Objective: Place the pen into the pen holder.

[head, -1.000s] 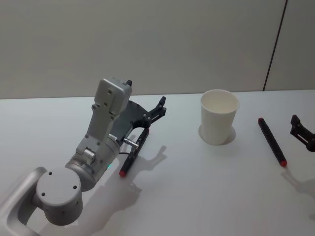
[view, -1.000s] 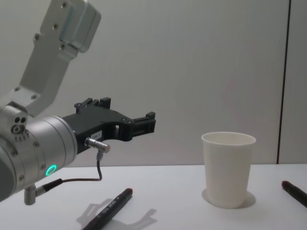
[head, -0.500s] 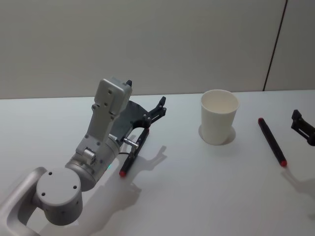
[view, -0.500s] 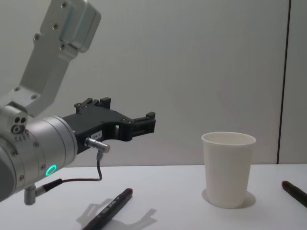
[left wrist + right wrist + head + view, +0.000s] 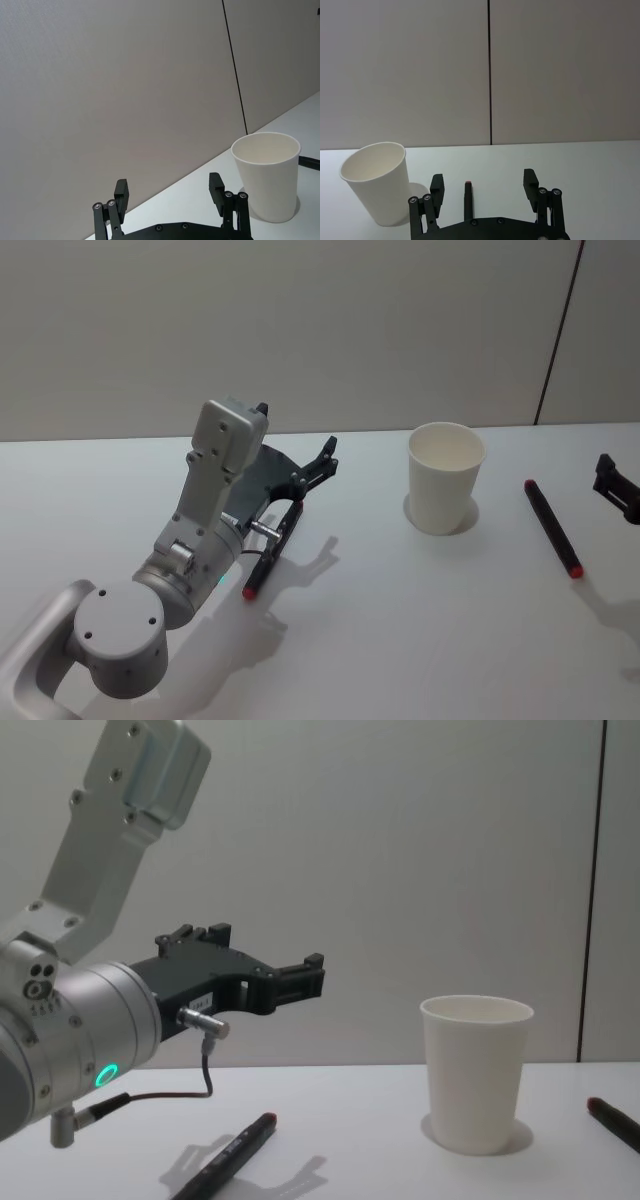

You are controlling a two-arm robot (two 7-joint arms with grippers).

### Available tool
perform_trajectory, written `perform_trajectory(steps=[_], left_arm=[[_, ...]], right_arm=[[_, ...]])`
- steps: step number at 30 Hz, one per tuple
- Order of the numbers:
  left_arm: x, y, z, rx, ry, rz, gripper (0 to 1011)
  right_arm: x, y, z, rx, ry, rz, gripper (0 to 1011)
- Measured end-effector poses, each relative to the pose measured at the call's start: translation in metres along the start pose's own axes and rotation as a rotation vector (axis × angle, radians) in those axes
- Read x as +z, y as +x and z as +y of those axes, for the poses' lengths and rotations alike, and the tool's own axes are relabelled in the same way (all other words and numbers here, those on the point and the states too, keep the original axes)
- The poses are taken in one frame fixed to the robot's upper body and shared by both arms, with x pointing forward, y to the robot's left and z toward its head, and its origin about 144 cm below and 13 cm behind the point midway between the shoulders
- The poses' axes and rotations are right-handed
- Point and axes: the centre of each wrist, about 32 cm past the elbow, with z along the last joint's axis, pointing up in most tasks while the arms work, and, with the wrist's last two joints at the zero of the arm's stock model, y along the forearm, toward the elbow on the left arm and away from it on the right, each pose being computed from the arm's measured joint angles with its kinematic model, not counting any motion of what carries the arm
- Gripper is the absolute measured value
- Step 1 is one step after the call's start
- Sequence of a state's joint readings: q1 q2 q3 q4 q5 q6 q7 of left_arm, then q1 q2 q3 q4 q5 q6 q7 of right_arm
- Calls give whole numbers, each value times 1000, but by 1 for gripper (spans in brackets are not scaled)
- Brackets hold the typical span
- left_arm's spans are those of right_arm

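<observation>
At three and nine o'clock from the empty pen holder point(image 5: 446, 490) lie the right pen point(image 5: 552, 527) and left pen point(image 5: 273, 552), untouched, with left gripper point(image 5: 168, 181) and right gripper point(image 5: 483, 177) both spread wide apart.

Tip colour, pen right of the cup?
Red; the right pen has a black barrel. Head view shows it best.

On the table point(image 5: 400, 640), the pen holder point(image 5: 446, 490) stands between the left pen point(image 5: 257, 577) and the right pen point(image 5: 552, 528).

The pen holder point(image 5: 445, 490) stands alone, its mouth unobstructed above; bare surface point(image 5: 400, 620) surrounds it. The right pen point(image 5: 552, 527) lies clear on all sides. The left tool point(image 5: 318, 472), spread wide, overhangs the left pen point(image 5: 262, 568).
</observation>
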State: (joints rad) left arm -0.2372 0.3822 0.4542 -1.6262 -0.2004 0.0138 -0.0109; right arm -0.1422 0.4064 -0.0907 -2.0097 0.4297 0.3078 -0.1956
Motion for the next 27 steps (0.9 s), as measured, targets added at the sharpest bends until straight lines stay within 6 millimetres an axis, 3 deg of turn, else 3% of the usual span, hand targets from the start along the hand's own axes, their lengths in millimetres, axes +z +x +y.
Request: perform_trajectory(steps=[27], left_arm=[[0,0,0,0,0,0,1001]], right_arm=[[27,-19,28,-53,-107,8,1002]])
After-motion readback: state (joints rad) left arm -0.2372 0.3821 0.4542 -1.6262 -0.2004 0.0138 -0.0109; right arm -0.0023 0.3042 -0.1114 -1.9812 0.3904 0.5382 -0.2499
